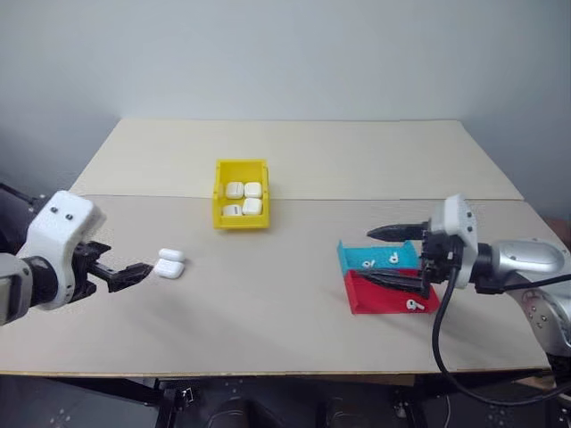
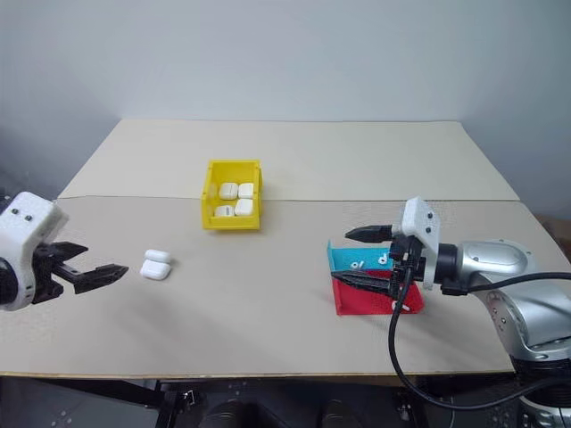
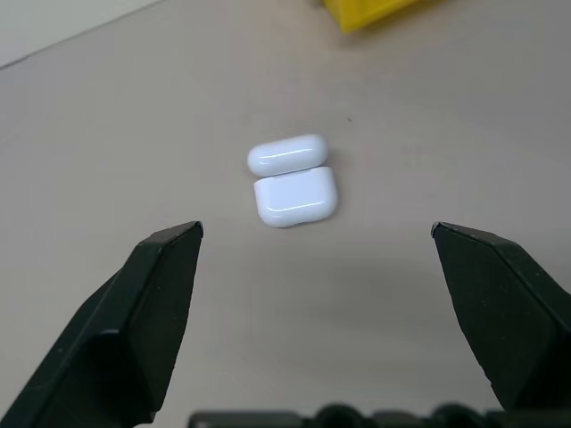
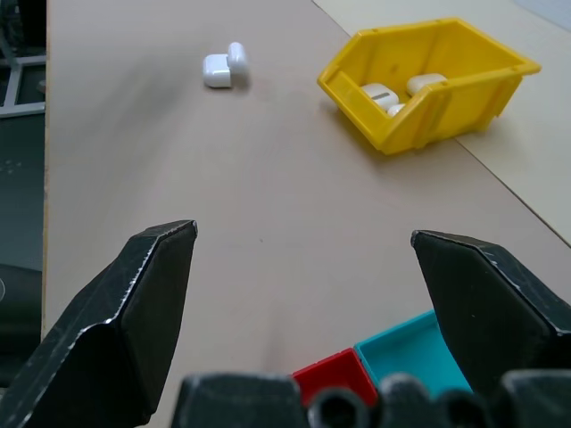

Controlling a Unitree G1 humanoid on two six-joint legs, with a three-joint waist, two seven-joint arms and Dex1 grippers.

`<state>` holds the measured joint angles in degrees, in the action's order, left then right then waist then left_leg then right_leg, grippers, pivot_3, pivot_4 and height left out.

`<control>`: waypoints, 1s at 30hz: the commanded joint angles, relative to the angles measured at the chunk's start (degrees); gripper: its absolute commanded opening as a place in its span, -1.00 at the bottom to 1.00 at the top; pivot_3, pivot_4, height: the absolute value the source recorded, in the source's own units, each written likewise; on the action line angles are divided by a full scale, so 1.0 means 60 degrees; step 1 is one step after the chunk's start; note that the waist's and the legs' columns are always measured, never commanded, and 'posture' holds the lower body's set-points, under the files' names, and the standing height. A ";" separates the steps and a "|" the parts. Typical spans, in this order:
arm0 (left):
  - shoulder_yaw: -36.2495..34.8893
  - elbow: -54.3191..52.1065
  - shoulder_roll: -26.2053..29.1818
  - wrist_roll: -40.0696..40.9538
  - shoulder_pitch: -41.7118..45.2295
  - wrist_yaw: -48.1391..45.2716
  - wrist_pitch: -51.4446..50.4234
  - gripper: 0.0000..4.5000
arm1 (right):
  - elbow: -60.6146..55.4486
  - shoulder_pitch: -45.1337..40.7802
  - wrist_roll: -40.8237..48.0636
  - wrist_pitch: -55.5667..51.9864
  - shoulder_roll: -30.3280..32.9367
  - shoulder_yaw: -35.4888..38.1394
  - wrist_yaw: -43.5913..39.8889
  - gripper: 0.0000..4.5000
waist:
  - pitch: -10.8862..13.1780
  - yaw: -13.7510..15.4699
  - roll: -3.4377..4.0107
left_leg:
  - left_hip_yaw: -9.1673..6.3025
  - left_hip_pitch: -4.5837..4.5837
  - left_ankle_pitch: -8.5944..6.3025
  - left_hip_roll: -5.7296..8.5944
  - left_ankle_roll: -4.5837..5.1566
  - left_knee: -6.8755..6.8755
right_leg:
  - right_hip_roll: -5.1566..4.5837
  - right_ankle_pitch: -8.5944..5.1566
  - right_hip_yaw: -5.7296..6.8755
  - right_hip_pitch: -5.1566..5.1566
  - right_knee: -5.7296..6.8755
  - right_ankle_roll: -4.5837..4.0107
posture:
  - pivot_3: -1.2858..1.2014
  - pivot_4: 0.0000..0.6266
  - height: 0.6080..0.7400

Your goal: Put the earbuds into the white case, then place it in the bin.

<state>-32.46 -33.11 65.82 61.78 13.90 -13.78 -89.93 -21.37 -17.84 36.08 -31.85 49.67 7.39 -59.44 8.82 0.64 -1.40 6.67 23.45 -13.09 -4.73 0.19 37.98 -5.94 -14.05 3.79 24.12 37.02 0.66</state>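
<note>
At the far left, the left gripper (image 1: pixel 141 268) has its two black fingers spread wide, holding nothing. Just right of it one white case (image 1: pixel 169 264) lies on the table with its lid flipped open. Farther back, near the middle, the yellow bin (image 1: pixel 241 207) holds four more white cases. To the right, a teal tray (image 1: pixel 375 259) and a red tray (image 1: pixel 384 296) sit touching; two earbuds (image 1: pixel 393 258) lie in the teal one, one in the red. Over them hangs the right gripper (image 1: pixel 384 257), wide open and empty. The table (image 1: pixel 294 312) is pale beige board; a plain grey wall stands behind.

Glossy white plastic case (image 3: pixel 295 196)
</note>
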 commanded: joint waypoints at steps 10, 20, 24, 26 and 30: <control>0.4109 0.3493 -0.1234 0.0001 0.3885 0.2786 -0.0429 1.00 | -0.0624 -0.0142 -0.0066 0.0167 -0.0587 -0.0198 0.0607 0.98 | 0.0014 0.0021 -0.0032 | 0.0011 0.0001 0.0010 0.0005 -0.0015 -0.0001 | 0.0002 0.0001 0.0007 -0.0008 0.0005 -0.0001 | 0.03 -0.52 1.00; 0.5795 0.6188 -0.1755 0.1213 0.5577 0.4615 -0.0429 1.00 | -0.0714 -0.0239 0.0115 -0.0182 -0.0354 -0.0050 0.0524 0.98 | 0.0019 -0.0009 -0.0040 | 0.0009 0.0005 0.0015 0.0010 -0.0022 -0.0001 | -0.0007 0.0002 0.0008 0.0002 0.0015 0.0001 | 0.03 -0.52 1.00; 0.6106 0.6548 -0.2110 0.1416 0.5819 0.5230 -0.0429 1.00 | -0.0757 -0.0180 0.0248 -0.0309 -0.0166 0.0073 0.0412 0.98 | 0.0020 0.0012 -0.0042 | 0.0009 0.0007 0.0016 0.0015 -0.0023 0.0000 | -0.0012 0.0002 0.0010 -0.0003 0.0012 0.0001 | 0.03 -0.52 1.00; 0.6237 0.6728 -0.2302 0.1387 0.5907 0.5447 -0.0429 1.00 | -0.0758 -0.0203 0.0308 -0.0350 -0.0089 0.0091 0.0414 0.98 | 0.0021 0.0012 -0.0043 | 0.0008 0.0009 0.0017 0.0017 -0.0024 0.0000 | -0.0015 0.0002 0.0011 -0.0002 0.0011 0.0002 | 0.03 -0.52 1.00; 0.6410 0.7142 -0.2642 0.1236 0.6068 0.5873 -0.0429 1.00 | -0.0722 -0.0286 0.0411 -0.0447 0.0019 0.0128 0.0416 0.98 | 0.0021 0.0011 -0.0045 | 0.0008 0.0007 0.0019 0.0019 -0.0026 0.0000 | -0.0017 0.0002 0.0013 -0.0004 0.0013 0.0003 | 0.03 -0.52 1.00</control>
<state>5.86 9.35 49.81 69.62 49.19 20.34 -92.31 -24.18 -18.52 37.30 -34.29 48.93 5.61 -56.85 8.94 0.71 -1.67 6.72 23.48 -12.98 -4.62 0.03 37.98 -6.04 -14.04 3.86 24.09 37.10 0.68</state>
